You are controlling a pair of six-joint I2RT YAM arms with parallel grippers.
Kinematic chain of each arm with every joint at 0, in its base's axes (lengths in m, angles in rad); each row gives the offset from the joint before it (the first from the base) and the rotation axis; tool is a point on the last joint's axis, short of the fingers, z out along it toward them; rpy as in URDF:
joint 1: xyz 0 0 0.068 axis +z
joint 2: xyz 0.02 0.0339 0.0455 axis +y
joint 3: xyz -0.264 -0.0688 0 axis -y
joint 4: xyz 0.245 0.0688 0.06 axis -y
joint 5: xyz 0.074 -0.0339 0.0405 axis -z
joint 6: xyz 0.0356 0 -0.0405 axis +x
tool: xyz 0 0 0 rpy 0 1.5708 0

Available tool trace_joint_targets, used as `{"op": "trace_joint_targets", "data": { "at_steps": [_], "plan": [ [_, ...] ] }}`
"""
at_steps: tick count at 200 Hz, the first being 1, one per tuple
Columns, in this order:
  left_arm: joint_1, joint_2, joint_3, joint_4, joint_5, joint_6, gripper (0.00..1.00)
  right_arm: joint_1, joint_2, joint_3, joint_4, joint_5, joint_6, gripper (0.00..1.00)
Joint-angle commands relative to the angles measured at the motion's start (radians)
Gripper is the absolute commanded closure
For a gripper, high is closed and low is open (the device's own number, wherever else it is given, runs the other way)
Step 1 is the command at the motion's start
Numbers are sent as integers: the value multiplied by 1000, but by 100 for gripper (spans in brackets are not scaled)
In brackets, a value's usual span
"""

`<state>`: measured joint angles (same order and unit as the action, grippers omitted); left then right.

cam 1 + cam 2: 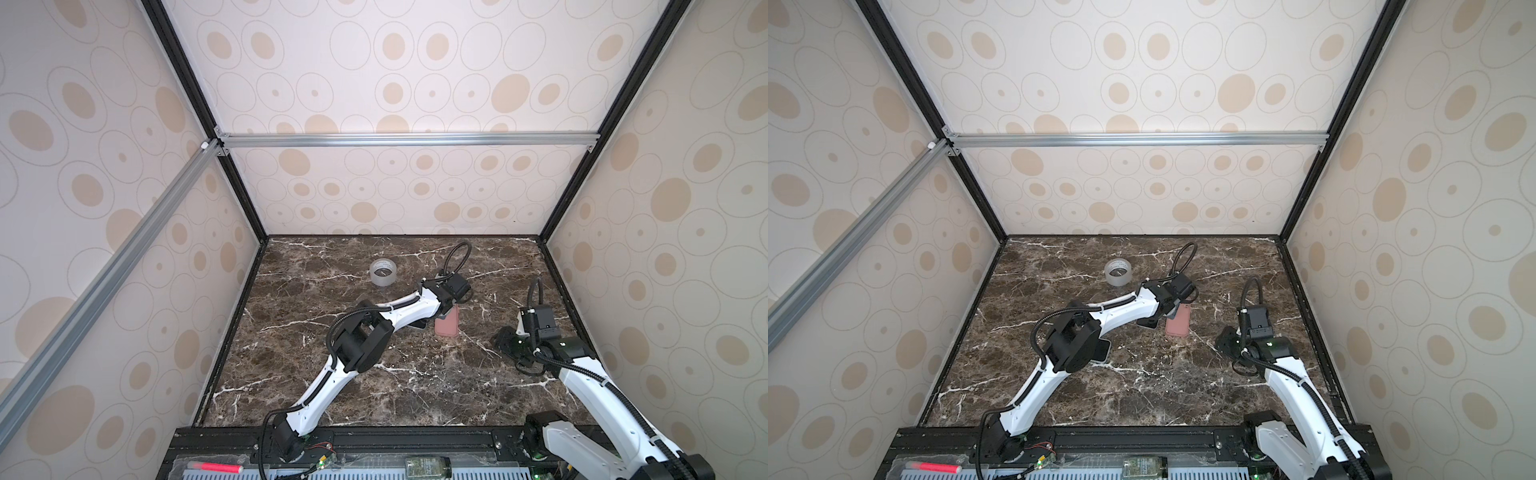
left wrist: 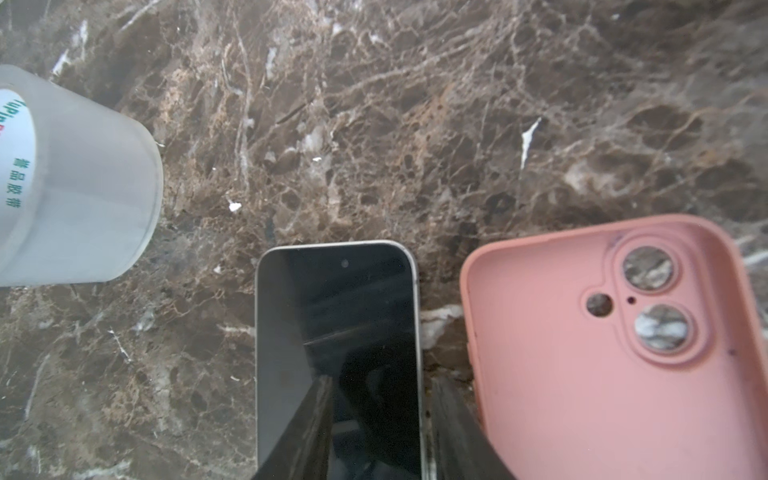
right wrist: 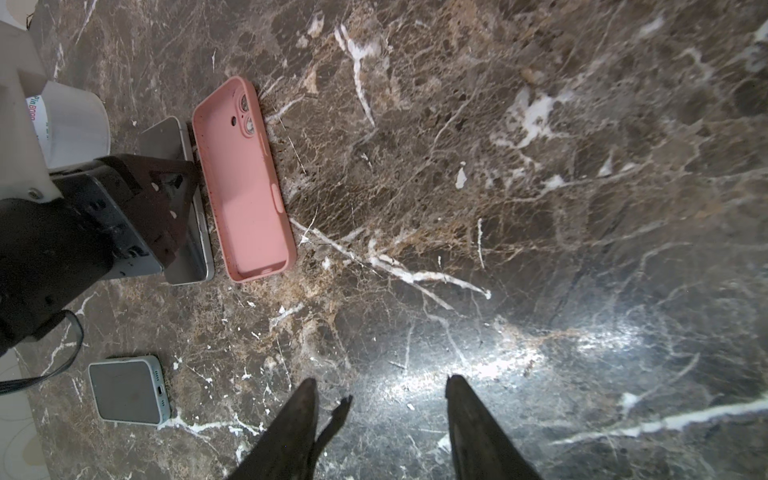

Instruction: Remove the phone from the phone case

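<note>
Phone (image 2: 332,316), judged rigid and slick, lies beside its pink case (image 2: 582,395); grasp long edges; left gripper (image 2: 382,380) and right gripper (image 3: 382,378) both released.

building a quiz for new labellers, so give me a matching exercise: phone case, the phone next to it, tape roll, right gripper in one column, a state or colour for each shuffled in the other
Column 1
1. phone case
2. phone
3. tape roll
4. right gripper

Column 2
A. jaws apart over the bare marble table, holding nothing
B. pink, empty, open side up
C. whitish and translucent, hole facing up
D. dark screen up, beside the case, not in it

Pairs: 1-B, 2-D, 3-C, 4-A
</note>
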<state>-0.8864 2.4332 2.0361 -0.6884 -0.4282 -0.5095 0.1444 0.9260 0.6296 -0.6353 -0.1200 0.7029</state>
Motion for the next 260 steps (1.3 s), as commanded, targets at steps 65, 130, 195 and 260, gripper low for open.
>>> {"op": "trace_joint_targets", "data": {
  "at_steps": [65, 130, 195, 260],
  "plan": [
    [-2, -427, -312, 178, 70, -63, 39, 68, 42, 46, 35, -30, -81, 42],
    [33, -973, -900, 386, 121, -150, 23, 348, 243, 136, 196, 12, -95, 40],
    [246, -1350, -1289, 435, 261, -266, 10, 629, 557, 343, 279, 69, -335, 39],
    [524, -1519, -1462, 460, 462, -286, 0, 733, 812, 588, 198, -22, -588, 20]
  ]
}}
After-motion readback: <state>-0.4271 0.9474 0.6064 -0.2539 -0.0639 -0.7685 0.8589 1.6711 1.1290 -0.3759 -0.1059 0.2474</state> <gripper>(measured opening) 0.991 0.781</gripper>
